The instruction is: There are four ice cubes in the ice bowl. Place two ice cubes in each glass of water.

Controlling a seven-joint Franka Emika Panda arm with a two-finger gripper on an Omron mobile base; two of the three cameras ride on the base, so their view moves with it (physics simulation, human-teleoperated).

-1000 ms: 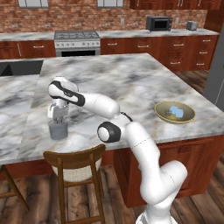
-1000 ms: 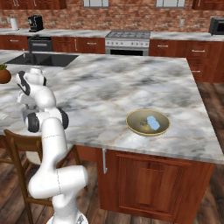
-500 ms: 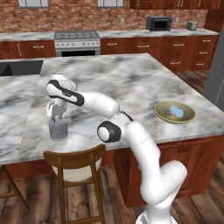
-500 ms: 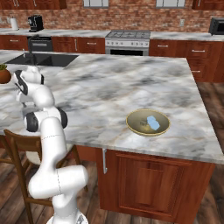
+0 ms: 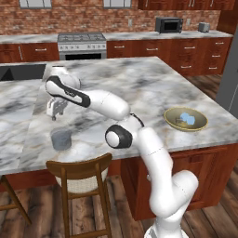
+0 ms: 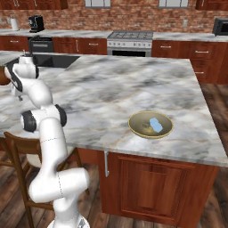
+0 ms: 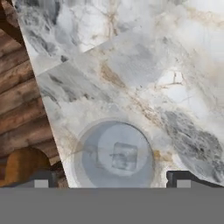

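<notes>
Your tool (image 5: 55, 113) hangs above the marble worktop (image 5: 139, 88) near its left front edge, jaws spread wide and gripping nothing — in the hand view the two dark fingertips (image 7: 183, 178) stand far apart at the bottom, one on each side of the glass of water (image 7: 114, 155) below. You look straight down into that glass, and one ice cube (image 7: 124, 156) lies in it, pale and square, near the middle. From the left base view the same glass (image 5: 61, 139) stands on the worktop just below and in front of the tool, close to the front edge, above the wooden chair (image 5: 79, 174).

Well apart, toward the right front of the worktop, sits the ice bowl (image 5: 185, 119) — yellowish-tan and shallow, with pale blue ice cubes (image 5: 187, 119) lying together in it. You cannot count them surely. The right base view shows the bowl (image 6: 150, 124) with its blue ice (image 6: 155, 125) too.
</notes>
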